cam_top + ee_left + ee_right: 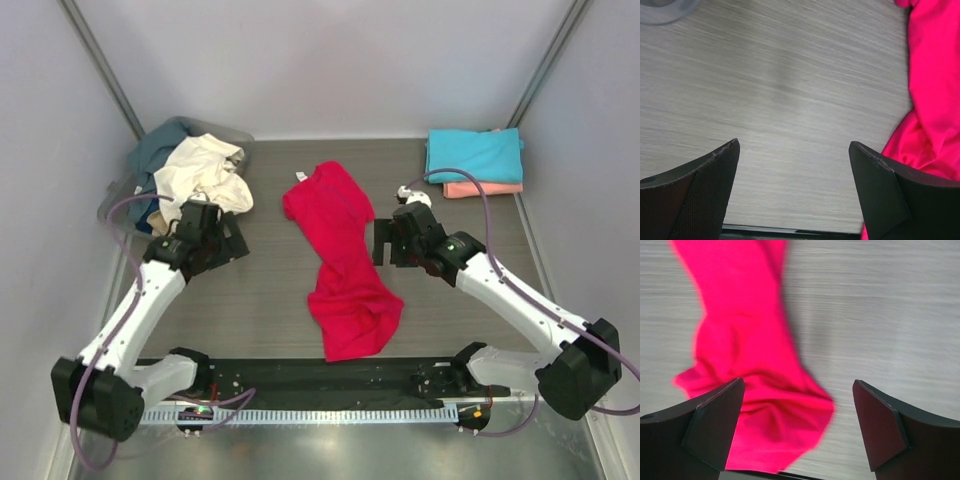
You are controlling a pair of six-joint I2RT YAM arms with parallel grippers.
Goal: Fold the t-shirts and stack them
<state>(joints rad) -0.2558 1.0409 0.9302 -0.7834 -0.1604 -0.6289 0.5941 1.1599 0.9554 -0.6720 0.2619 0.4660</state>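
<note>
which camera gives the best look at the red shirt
The top external view: the whole red t-shirt shows, stretched out and rumpled. The left wrist view catches only one edge at its right side; the right wrist view shows one bunched end.

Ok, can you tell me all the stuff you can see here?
red t-shirt: 1, crimson, crumpled mid-table
turquoise t-shirt: 1, turquoise, folded, far right, atop the pink one
pink t-shirt: 1, salmon, folded under the turquoise one
cream t-shirt: 1, cream, heaped on the tub
blue t-shirt: 1, slate blue, in the tub, beneath the cream one
tub: 1, grey, far left corner
table: 1, grey wood grain
left hand: 1, black, open, empty, left of the red t-shirt
right hand: 1, black, open, empty, right of it
</note>
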